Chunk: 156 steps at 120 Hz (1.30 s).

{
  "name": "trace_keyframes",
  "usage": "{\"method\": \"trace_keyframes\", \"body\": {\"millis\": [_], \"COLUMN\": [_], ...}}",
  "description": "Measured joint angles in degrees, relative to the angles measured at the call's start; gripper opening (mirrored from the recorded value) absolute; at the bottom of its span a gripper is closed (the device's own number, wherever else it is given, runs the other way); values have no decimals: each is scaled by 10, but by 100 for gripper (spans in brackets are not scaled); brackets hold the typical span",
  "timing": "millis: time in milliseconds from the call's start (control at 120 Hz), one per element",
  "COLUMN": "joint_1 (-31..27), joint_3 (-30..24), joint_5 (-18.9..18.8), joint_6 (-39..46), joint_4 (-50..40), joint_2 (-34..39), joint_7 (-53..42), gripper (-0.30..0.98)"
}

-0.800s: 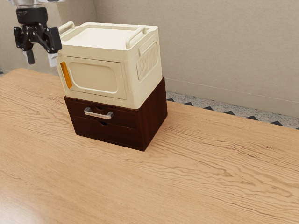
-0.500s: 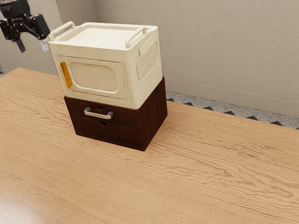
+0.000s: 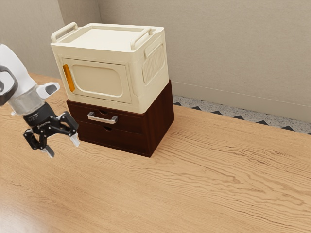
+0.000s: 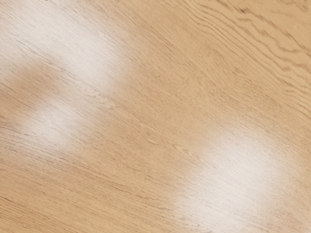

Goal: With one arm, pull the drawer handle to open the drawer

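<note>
Handle of pale metal sits on the front of the upper drawer of the dark wooden cabinet, and that drawer looks fully in, flush with the front around it. The step in hand seems to be the approach: the claw hangs apart from the handle, toward the exterior view's left, fingers spread wide with nothing between them, tips pointing down toward the counter. The wrist view looks onto wood grain and pale glare, so the hand probably needs to tilt round to face the drawer front, rise to the handle's level and bring a finger to each side of the bar before it closes and draws straight outward. Coming in crooked could knock the bar or slide the whole cabinet.

Below the upper drawer lies the lower drawer, also in, with a small notch at its upper edge; what either holds cannot be seen. On top of the cabinet rests a cream storage box with two raised carrying handles, a shut front door and an orange strip beside that door's panel. Its contents are hidden too.
</note>
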<state>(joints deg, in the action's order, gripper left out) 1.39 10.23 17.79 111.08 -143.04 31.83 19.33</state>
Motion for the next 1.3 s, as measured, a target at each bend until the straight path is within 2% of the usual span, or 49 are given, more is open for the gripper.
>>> {"method": "trace_keyframes", "body": {"millis": [208, 400, 625, 833, 1083, 1300], "joint_1": [2, -4, 1, -8, -16, -17], "joint_3": [-5, -4, -17, -23, -23, -23], "joint_5": [42, 64, 24, 16, 15, -29], "joint_6": [145, 204, 268, 337, 364, 395], "joint_4": [-7, -12, -10, -6, -6, 3], "joint_2": [-59, -81, -119, -141, -147, -183], "joint_7": [113, 188, 265, 333, 418, 474], "gripper": [63, 62, 61, 61, 62, 62]}}
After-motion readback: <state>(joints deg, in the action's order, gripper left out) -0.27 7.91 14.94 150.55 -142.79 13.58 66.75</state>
